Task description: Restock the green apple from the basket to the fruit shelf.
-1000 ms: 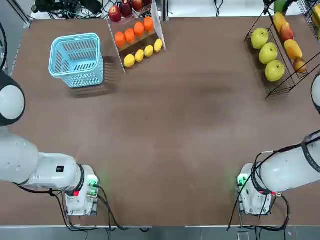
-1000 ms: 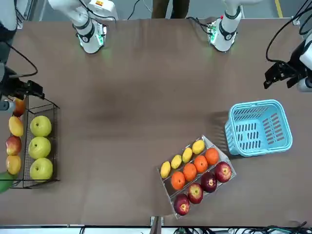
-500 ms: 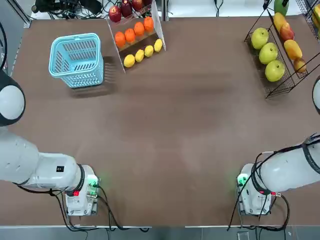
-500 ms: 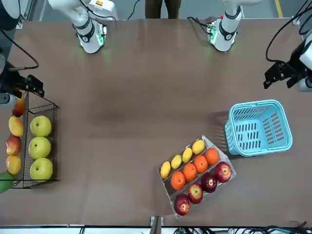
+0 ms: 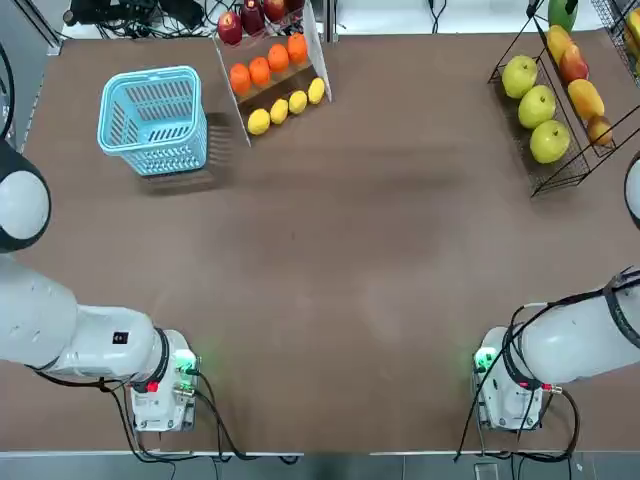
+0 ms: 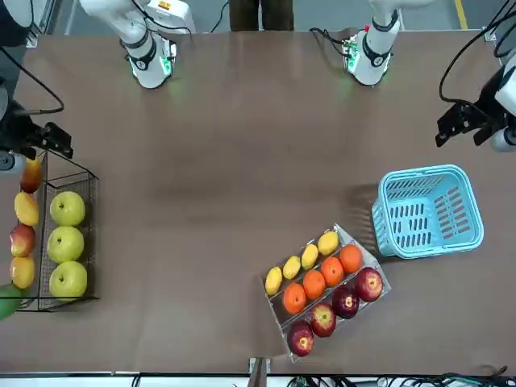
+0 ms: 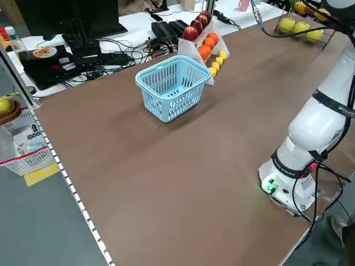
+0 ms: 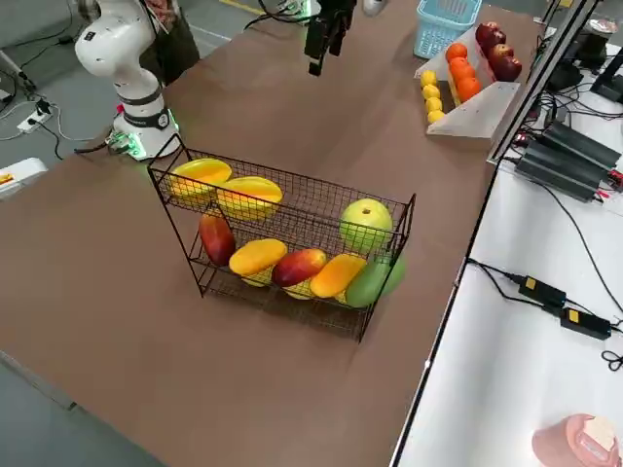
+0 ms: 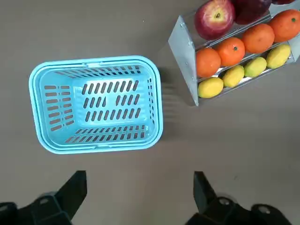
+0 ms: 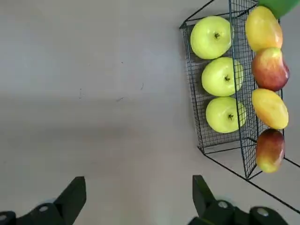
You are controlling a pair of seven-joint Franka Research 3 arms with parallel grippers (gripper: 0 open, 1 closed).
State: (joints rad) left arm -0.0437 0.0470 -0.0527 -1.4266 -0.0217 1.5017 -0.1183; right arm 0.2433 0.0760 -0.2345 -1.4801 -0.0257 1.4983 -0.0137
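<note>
Green apples (image 5: 537,105), three of them, sit in a row on the lower tray of the shelf (image 5: 560,178) at the table's (image 5: 350,250) far right corner; I cannot tell which one came from the basket (image 5: 155,120). In my right wrist view the three (image 10: 218,77) lie side by side inside the wire tray (image 10: 220,140), with orange-yellow and reddish fruit (image 10: 267,70) on the tier beside them. The basket stands upright at the far left of the table, and my left wrist view looks straight into it (image 9: 96,105): only the slotted blue bottom shows.

Just beside the basket stands a white stand (image 5: 272,65) with lemons (image 5: 287,103), oranges (image 5: 268,62) and red apples (image 5: 250,18) in rows.

My left gripper (image 9: 140,199) hangs above the table near the basket, fingers (image 9: 75,187) spread wide with nothing between them. My right gripper (image 10: 136,199) hangs above bare table near the shelf, fingers (image 10: 72,194) likewise spread and holding nothing. From the front I see the left gripper (image 6: 472,125) raised by the basket's side and the right one (image 6: 40,139) just beside the shelf's top edge (image 6: 68,173). A person's legs (image 6: 260,14) show beyond the table's edge behind the arm bases.
</note>
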